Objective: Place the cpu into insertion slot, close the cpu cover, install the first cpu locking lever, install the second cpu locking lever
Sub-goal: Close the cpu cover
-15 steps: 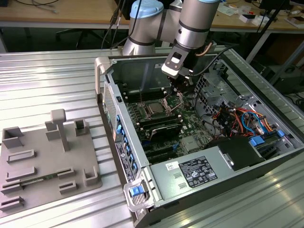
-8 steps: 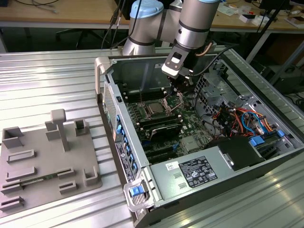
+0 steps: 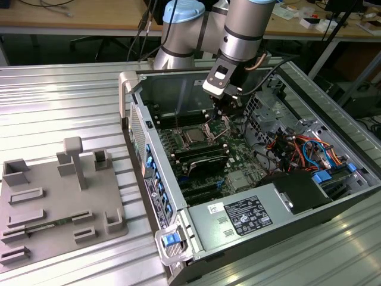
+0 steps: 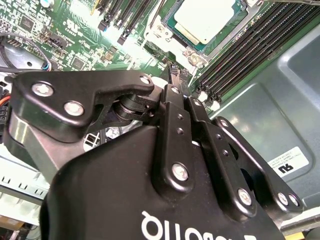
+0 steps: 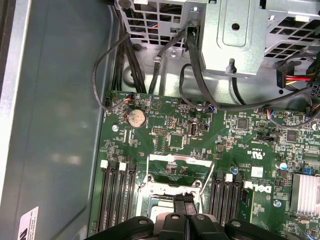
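— Inside the open computer case [image 3: 172, 89] on the worktop [image 3: 71, 95], where does the work stand?

— The cpu [image 4: 205, 20] lies flat in the insertion slot [image 4: 161, 31] with its grey top bare. The cpu cover [image 5: 172, 158] is swung up off it, so I judge that closing the cover is the step in hand.

— And the claw?

— The claw [image 5: 184, 199] hangs close over the slot's edge on the cover's side. Its fingertips are pressed together with nothing seen between them. I cannot tell whether it touches the frame.

— What does the move call for?

— A gentle push on the frame's free edge, I'd say. That would swing it about its hinge over the chip without knocking the chip or the memory slots [image 5: 117, 200] beside it.
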You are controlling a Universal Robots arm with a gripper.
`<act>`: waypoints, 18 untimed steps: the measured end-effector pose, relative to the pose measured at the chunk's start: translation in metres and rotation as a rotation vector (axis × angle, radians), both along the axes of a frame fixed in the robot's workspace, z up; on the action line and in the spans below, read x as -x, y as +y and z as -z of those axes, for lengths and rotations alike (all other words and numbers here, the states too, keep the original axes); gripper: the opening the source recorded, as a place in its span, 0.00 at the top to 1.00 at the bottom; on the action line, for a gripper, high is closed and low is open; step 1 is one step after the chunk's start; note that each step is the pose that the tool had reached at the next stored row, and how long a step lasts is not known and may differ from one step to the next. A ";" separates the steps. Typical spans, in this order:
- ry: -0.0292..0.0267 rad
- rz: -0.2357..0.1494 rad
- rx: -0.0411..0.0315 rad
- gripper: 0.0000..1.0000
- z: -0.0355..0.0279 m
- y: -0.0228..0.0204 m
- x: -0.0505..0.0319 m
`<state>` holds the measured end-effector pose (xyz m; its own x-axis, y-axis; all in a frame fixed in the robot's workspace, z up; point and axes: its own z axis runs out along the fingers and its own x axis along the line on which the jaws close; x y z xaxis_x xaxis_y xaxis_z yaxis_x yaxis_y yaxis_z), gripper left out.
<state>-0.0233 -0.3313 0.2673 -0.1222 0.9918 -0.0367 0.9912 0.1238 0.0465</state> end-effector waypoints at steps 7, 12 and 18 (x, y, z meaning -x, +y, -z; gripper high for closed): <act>0.0000 -0.003 0.0000 0.89 0.0000 0.0000 0.0000; 0.0000 -0.005 0.0000 0.89 0.0000 0.0000 0.0000; -0.0001 -0.007 0.0001 0.89 0.0000 -0.0001 -0.0019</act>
<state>-0.0214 -0.3314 0.2673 -0.1293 0.9909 -0.0368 0.9903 0.1309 0.0465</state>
